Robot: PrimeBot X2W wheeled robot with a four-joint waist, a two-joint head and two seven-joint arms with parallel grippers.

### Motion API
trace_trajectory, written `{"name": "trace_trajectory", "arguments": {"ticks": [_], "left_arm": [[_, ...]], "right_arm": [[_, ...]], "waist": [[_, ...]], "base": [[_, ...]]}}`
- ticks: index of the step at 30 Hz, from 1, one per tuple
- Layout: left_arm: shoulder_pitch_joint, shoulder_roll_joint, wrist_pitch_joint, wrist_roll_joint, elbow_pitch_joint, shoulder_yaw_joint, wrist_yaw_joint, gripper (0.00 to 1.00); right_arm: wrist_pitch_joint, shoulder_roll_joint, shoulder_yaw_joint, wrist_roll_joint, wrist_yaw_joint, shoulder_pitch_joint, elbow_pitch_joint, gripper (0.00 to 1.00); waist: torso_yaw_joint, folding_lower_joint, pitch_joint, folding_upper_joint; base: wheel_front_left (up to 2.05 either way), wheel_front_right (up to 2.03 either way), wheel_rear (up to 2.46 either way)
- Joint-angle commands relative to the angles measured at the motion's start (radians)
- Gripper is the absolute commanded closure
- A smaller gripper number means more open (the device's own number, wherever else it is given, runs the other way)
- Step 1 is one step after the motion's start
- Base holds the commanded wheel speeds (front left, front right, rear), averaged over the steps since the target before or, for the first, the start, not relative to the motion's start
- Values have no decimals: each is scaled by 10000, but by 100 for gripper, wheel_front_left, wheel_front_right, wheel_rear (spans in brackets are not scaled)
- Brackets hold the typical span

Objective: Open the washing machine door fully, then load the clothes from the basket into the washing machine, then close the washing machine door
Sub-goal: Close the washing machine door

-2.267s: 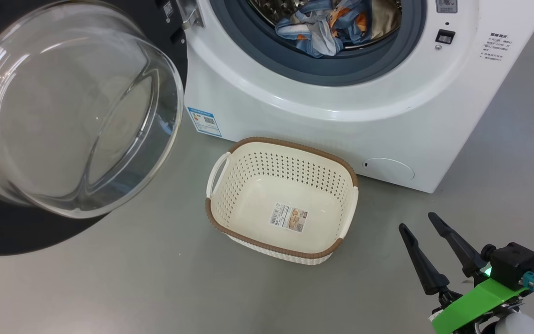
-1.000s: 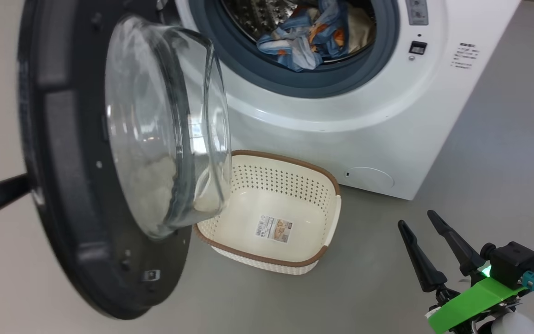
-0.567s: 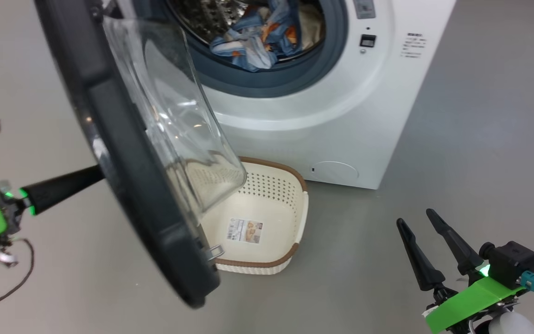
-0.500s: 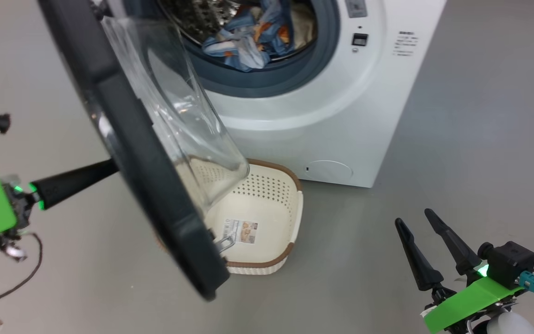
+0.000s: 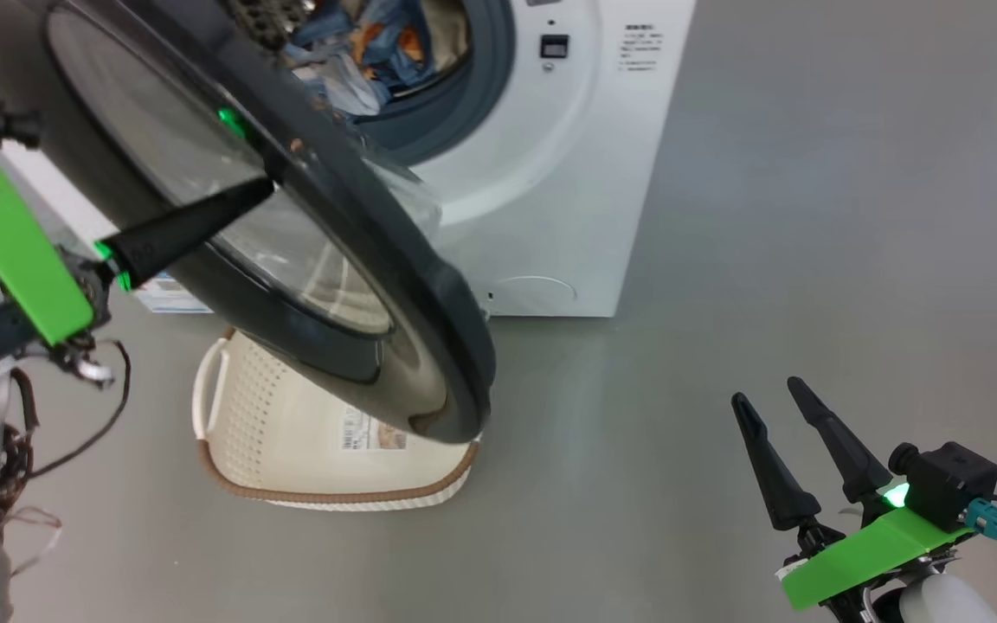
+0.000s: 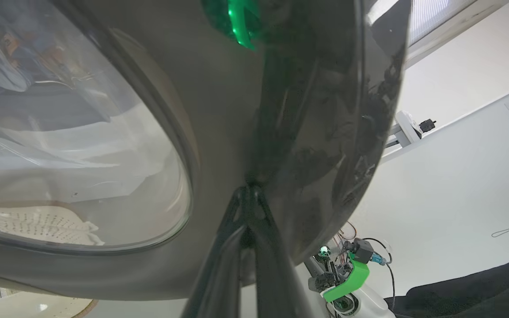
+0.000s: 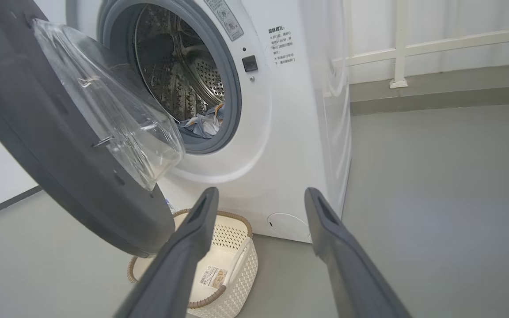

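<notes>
Resting its two dark fingers clenched together, the left gripper [image 5: 260, 189] holds nothing and sets its tips against the glossy black outer face of the washing machine door [image 5: 429, 329]. In the left wrist view the tips meet their own reflection on that surface. The door stands partly swung out from the washing machine [image 5: 550, 173], neither shut nor fully open. Its lower edge hangs over the far right part of the basket [image 5: 273, 424] in the head view. From the right wrist view the door's dull grey inner side faces the opening, and the clear glass bowl [image 7: 117, 119] bulges toward the drum [image 7: 184, 79] without reaching the grey gasket [image 7: 232, 88]. The clothes [image 5: 377, 43], a light blue bundle with orange bits and a cream piece, lie inside the drum just behind the lower lip of the gasket. The basket sits upright on the grey floor [image 5: 723, 260], close in front of the machine and below the door. It has nothing in it but the paper label [image 5: 373, 430] on its bottom. The round service cap [image 5: 533, 292] shows low on the machine's front, to the right of the door's edge. The right gripper [image 5: 765, 391] hangs released over bare floor, well apart from the basket on its left. Its fingers are spread wide with nothing between them and point toward the machine.
</notes>
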Motion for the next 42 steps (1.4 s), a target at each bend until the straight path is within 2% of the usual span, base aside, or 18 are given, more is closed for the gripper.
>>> {"name": "trace_trajectory", "arguments": {"ticks": [1, 9, 18, 23, 32, 41, 42], "left_arm": [[-606, 325, -241, 143, -88, 324, -103, 100], [-1342, 205, -981, 382, 610, 220, -103, 100], [-2246, 413, -2108, 681, 1676, 413, -103, 100], [-2647, 484, -2717, 704, 2205, 466, -103, 100], [-2826, 541, -3337, 535, 2570, 128, -103, 100], [-1771, 914, -3466, 239, 1950, -492, -103, 100], [-1579, 942, -3522, 182, 1872, -541, -103, 90]], "right_arm": [[-48, 16, 142, -92, 16, -287, -275, 0], [-48, 224, 105, -133, 16, -511, -301, 0], [-48, 456, -43, -160, 16, -678, -349, 0], [-48, 530, -148, -171, 16, -677, -357, 0], [-48, 520, -258, -204, 16, -707, -333, 0], [-48, 397, -303, -221, 16, -579, -314, 0], [-48, 370, -312, -217, 16, -562, -311, 0]], "waist": [[-427, 0, 299, 0], [-1059, 0, 623, 0], [-1821, 0, 984, 0], [-2023, 0, 1040, 0], [-1920, 0, 924, 0], [-1400, 0, 618, 0], [-1329, 0, 576, 0]], "base": [[0, 0, 0], [0, 0, 0], [0, 0, 0], [0, 0, 0], [0, 0, 0], [0, 0, 0], [0, 0, 0]]}}
